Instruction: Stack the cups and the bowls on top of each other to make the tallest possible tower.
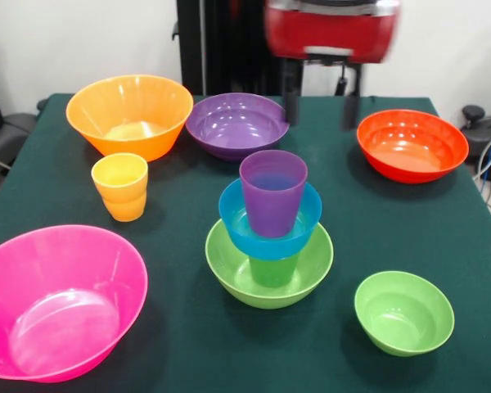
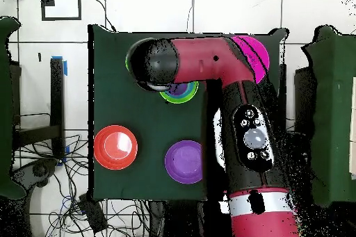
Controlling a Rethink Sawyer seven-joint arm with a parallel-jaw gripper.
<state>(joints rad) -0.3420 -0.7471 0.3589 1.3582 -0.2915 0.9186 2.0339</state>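
Purple cup (image 1: 273,191) tops tower (image 1: 269,237), apparently.

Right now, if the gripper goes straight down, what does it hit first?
The gripper probably meets the right side of the tower in the front view; overhead, the arm hides the spot, so depth is unclear.

Glossy, smooth, translucent plastic: pink bowl (image 1: 57,303), orange bowl (image 1: 129,115), purple cup (image 1: 272,191), blue bowl (image 1: 239,221). Matt green cloth covers the table (image 1: 180,336). Arm (image 2: 243,109): glossy red casing.
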